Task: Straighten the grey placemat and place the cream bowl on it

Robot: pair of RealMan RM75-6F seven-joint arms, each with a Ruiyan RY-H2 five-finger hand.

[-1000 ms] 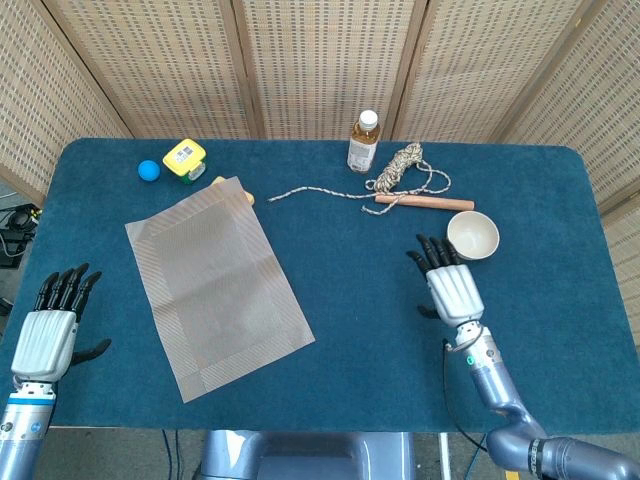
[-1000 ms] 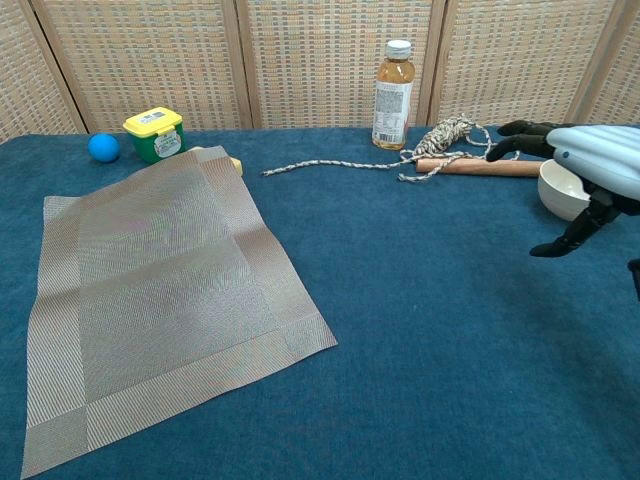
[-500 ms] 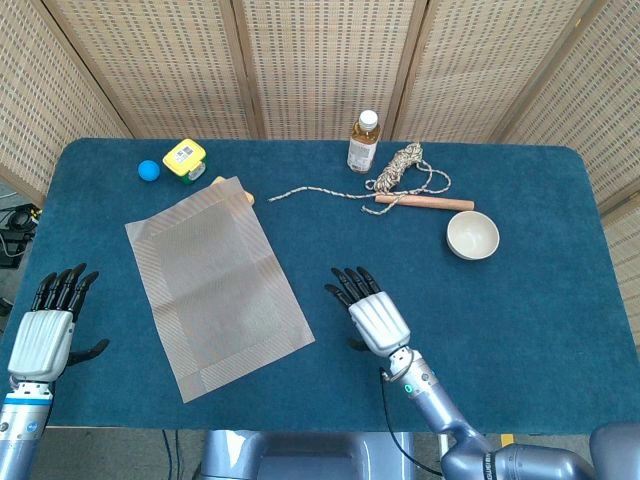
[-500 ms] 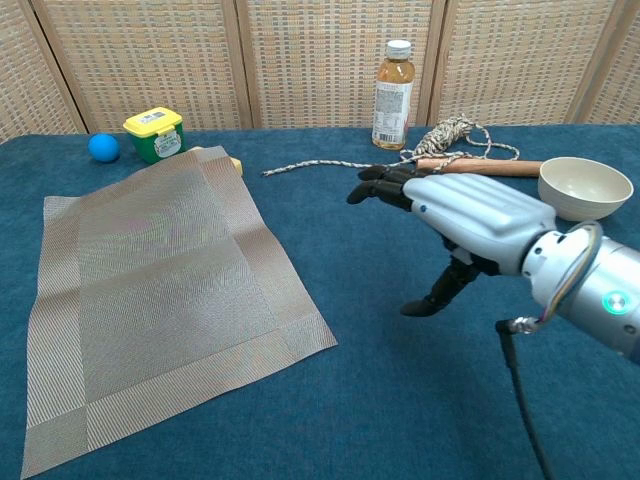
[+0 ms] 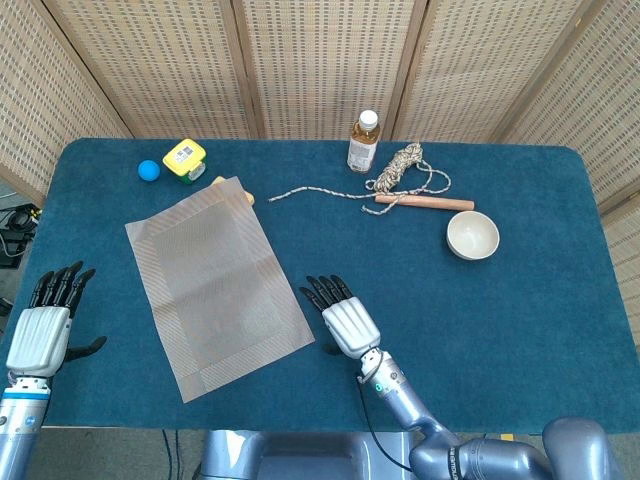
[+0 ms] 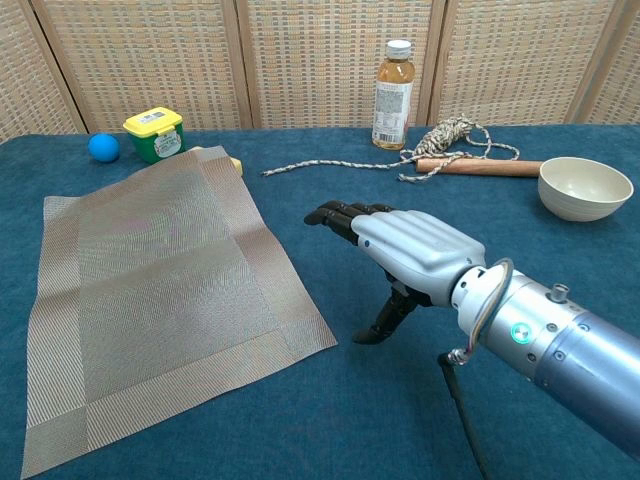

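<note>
The grey placemat [image 5: 218, 283] [image 6: 165, 295] lies skewed on the blue table, its long side running from upper left to lower right. The cream bowl [image 5: 472, 236] [image 6: 584, 187] stands upright at the right, apart from both hands. My right hand [image 5: 340, 318] [image 6: 405, 248] hovers flat and open just right of the mat's near right corner, fingers stretched out, holding nothing. My left hand [image 5: 43, 330] is open at the table's left front edge, clear of the mat; the chest view does not show it.
At the back stand a bottle [image 5: 364, 141] [image 6: 393, 81], a coiled rope [image 5: 404, 170] [image 6: 444, 137] with a wooden stick [image 5: 424, 202], a yellow-lidded green tub [image 5: 184, 159] [image 6: 155, 134] and a blue ball [image 5: 148, 170] [image 6: 103, 147]. A yellowish object [image 5: 246, 195] peeks from under the mat's far corner.
My right hand has swept left from beside the cream bowl across the table to the placemat's near right corner. The left hand has barely moved.
</note>
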